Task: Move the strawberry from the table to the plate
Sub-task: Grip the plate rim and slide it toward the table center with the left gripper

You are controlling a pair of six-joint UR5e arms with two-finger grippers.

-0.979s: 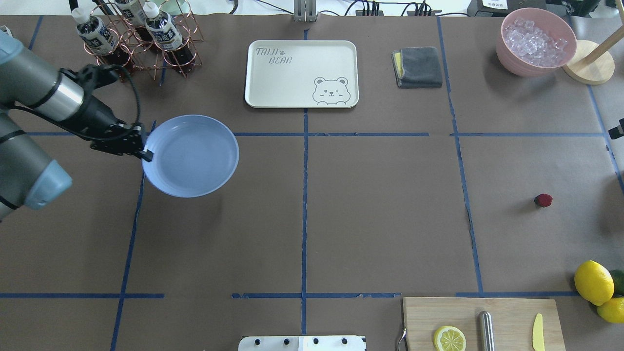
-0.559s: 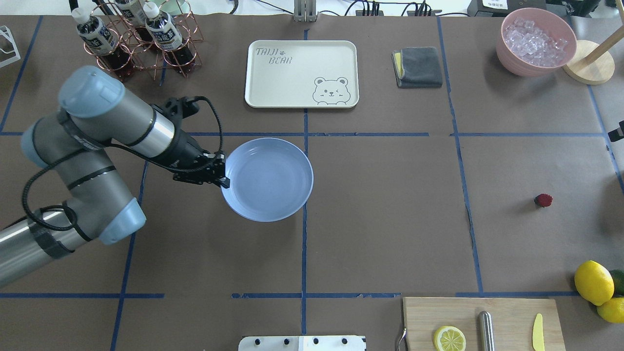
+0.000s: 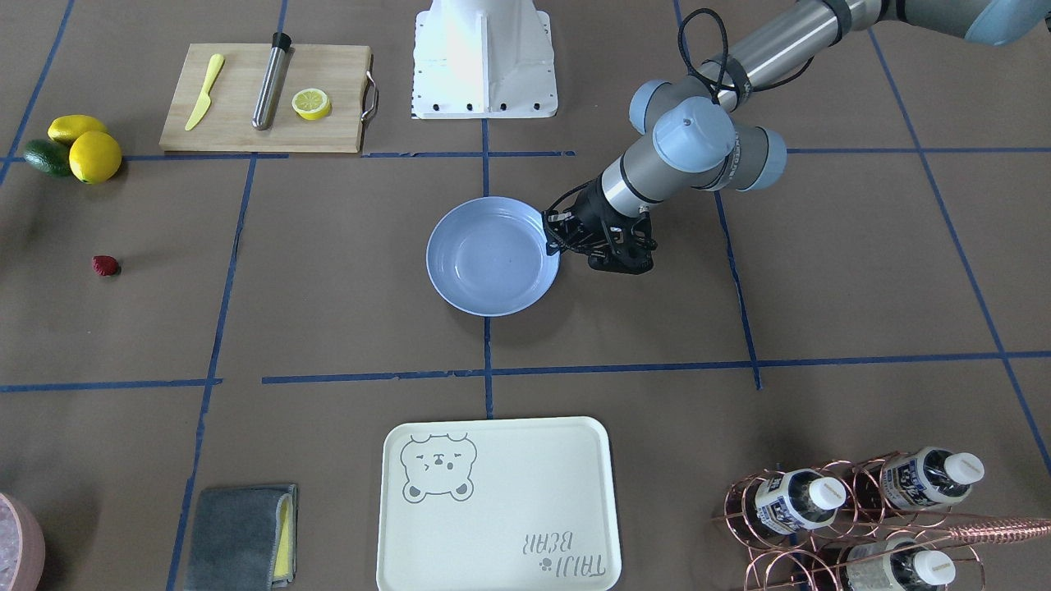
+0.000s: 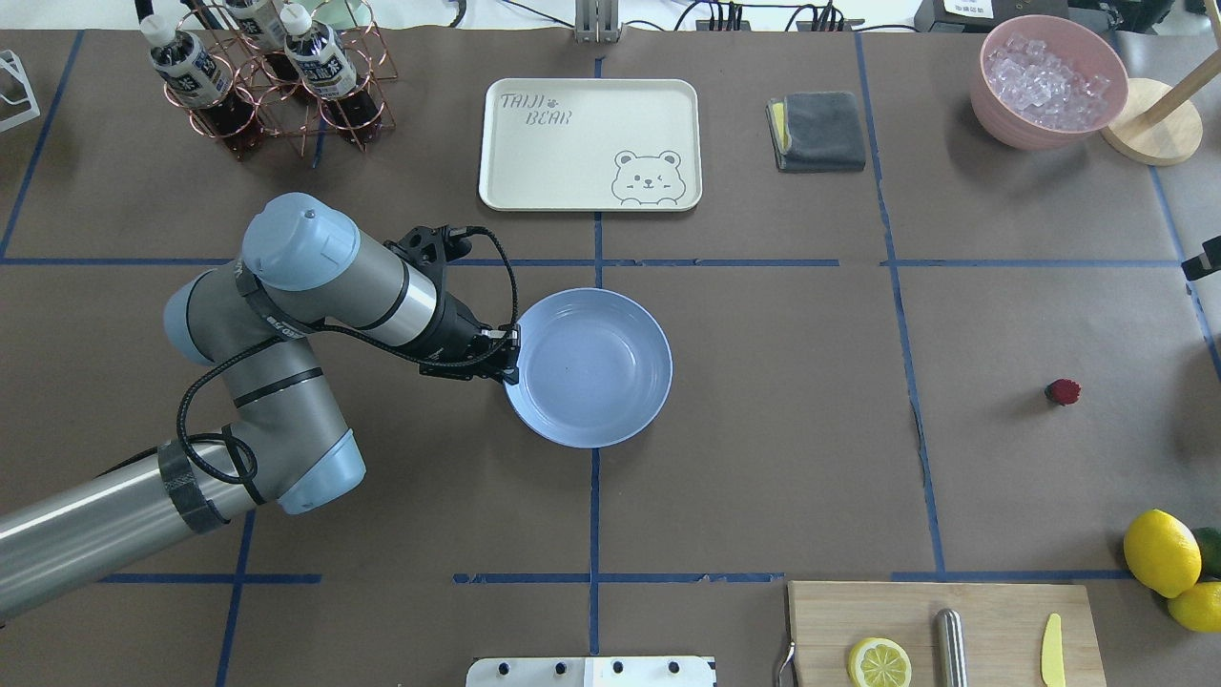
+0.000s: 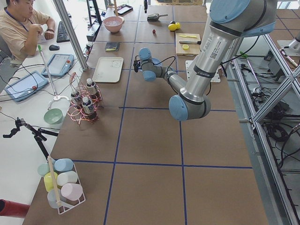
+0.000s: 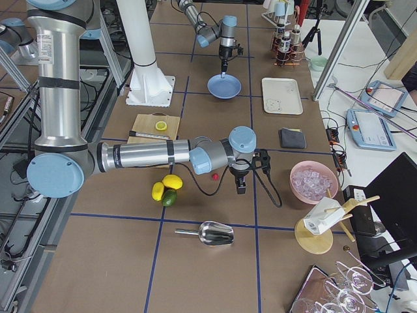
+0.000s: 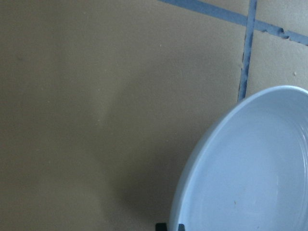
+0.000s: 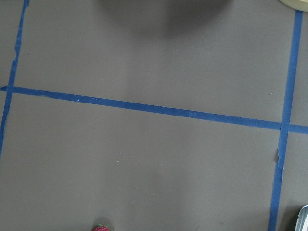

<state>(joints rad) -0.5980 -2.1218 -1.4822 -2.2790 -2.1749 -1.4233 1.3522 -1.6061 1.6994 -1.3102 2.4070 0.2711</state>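
Observation:
The strawberry [image 4: 1062,391] is a tiny dark red berry that lies alone on the table [image 4: 763,458] at the right side, also seen as the strawberry [image 3: 105,265] and at the bottom edge of the right wrist view as the strawberry [image 8: 101,228]. The light blue plate [image 4: 610,382] is empty and sits near the table's middle. My left gripper [image 4: 510,358] is shut on the plate's left rim; the same gripper [image 3: 552,242] shows in the front view. In the left wrist view the plate [image 7: 250,168] casts a shadow on the paper. My right gripper [image 6: 241,188] hangs beside the strawberry; I cannot tell whether it is open or shut.
A cream bear-print tray [image 4: 591,143] lies behind the plate, with a grey cloth [image 4: 818,132] and a pink bowl of ice [image 4: 1049,81] to its right. A bottle rack [image 4: 267,76] stands back left. Lemons [image 4: 1162,551] and a cutting board [image 4: 944,630] sit front right.
My left arm has carried the plate to the right, from the table's left part to near its middle line. The strawberry has stayed where it was.

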